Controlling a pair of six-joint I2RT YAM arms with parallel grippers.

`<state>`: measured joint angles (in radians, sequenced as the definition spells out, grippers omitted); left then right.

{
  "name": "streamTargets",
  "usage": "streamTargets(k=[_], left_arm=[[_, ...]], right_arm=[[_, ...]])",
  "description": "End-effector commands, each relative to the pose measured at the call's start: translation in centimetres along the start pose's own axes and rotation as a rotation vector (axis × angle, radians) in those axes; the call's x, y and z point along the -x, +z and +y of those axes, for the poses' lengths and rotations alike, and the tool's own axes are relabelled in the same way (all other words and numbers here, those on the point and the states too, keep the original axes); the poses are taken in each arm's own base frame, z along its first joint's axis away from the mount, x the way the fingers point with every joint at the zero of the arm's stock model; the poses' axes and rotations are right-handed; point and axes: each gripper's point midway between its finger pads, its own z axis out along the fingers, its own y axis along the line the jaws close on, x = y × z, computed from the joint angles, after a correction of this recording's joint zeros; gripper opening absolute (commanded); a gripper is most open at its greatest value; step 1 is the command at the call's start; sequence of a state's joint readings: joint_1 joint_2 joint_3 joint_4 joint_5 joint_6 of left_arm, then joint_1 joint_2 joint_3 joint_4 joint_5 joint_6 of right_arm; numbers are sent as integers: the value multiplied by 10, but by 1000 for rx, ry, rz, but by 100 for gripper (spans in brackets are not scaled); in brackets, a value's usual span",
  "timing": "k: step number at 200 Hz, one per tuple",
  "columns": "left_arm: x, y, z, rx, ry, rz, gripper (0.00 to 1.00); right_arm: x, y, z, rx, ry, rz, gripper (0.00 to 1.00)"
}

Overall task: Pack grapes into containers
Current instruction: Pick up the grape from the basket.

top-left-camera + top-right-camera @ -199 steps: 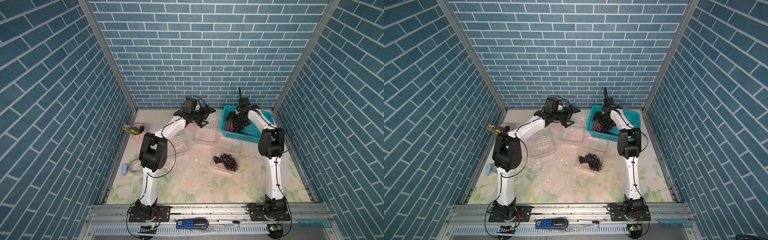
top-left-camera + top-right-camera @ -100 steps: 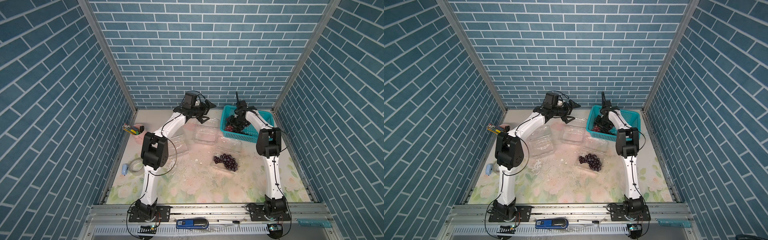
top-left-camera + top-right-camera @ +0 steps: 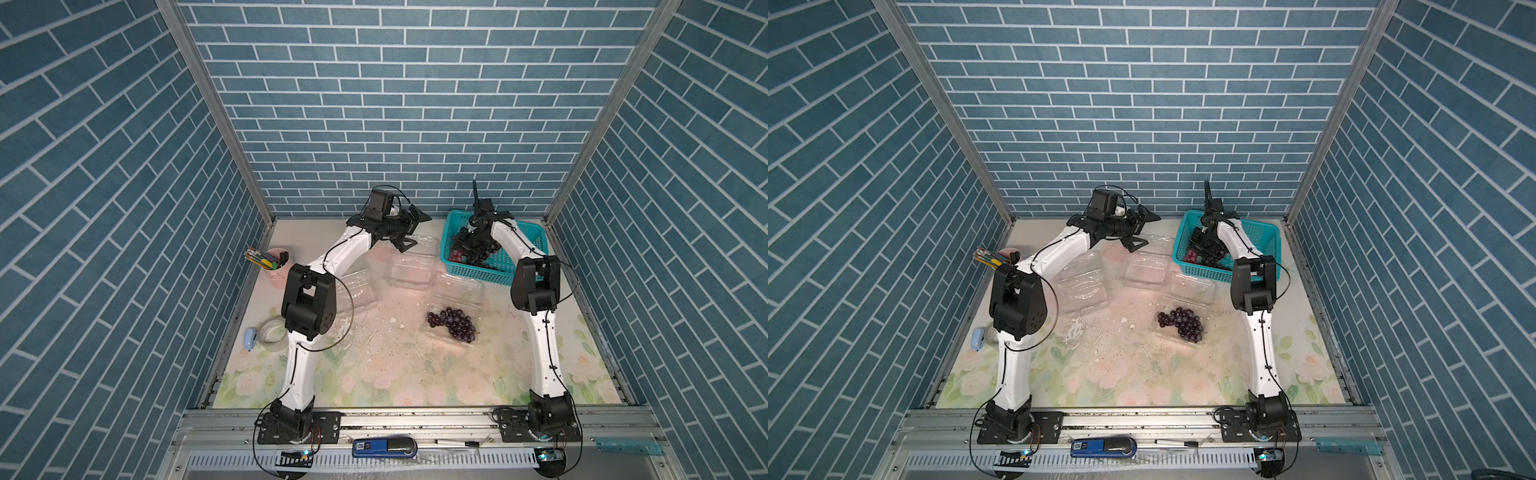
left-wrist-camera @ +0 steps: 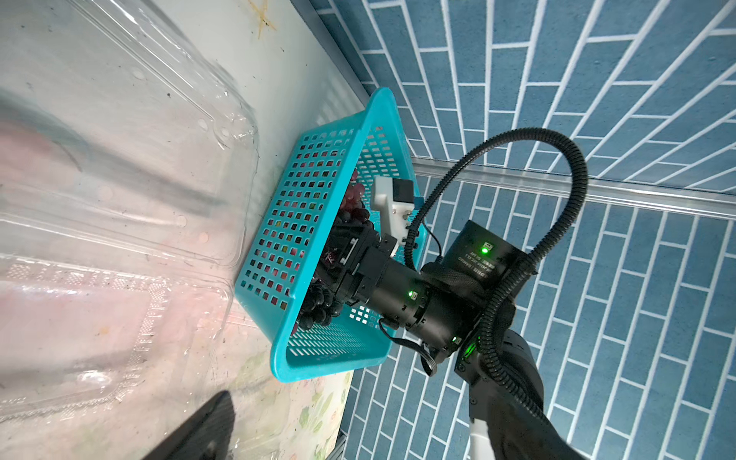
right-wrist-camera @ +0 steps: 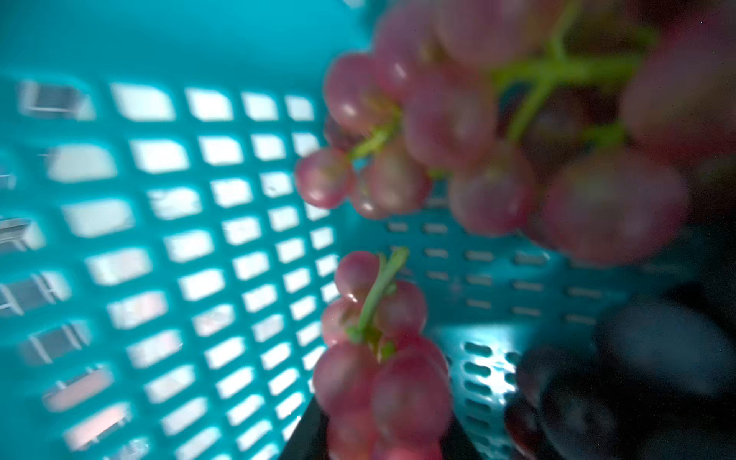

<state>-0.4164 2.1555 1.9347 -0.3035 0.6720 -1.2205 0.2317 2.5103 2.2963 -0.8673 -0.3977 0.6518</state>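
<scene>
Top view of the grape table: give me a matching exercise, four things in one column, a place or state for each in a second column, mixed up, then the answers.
Things
1. teal basket
2. dark grape bunch
3. pink cup
4. left hand

Places or states
A. wide open, holding nothing
B. holds pens
C. lies in an open clear container
D. the right hand reaches inside it

Pairs: 1-D, 2-C, 3-B, 4-A

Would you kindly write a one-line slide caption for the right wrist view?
Inside the teal basket: blurred red-pink grape bunches close to the lens, dark grapes beside them.
</scene>
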Motion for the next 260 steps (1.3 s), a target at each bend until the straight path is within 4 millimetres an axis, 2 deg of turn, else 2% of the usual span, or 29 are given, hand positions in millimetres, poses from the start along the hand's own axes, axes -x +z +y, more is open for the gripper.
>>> streamTargets(k=[1, 46, 89, 175, 228, 237, 241, 260], left_arm=[[-5, -23, -19, -21, 58, -23, 100], [-11, -32, -15, -20, 68, -37, 100], [-14, -37, -20, -29, 82, -41, 99], [-19, -46, -24, -5, 126, -37, 100], [-32, -48, -27, -9, 166, -31, 100], [-34, -48, -27, -9, 169, -27, 100], [-34, -48, -28, -11, 169, -27, 100], [-40, -46, -30, -13, 180, -17, 100]], right_arm=[[11, -27, 43, 148, -11, -46, 32], [10, -39, 49, 159, -16, -55, 32], [7, -47, 53, 164, -30, -54, 30], [5, -88, 60, 158, -81, -98, 30], [-1, -126, 67, 160, -116, -153, 29], [-3, -124, 62, 145, -112, -148, 29], [-4, -138, 68, 156, -125, -169, 29], [-8, -145, 66, 150, -130, -178, 29]])
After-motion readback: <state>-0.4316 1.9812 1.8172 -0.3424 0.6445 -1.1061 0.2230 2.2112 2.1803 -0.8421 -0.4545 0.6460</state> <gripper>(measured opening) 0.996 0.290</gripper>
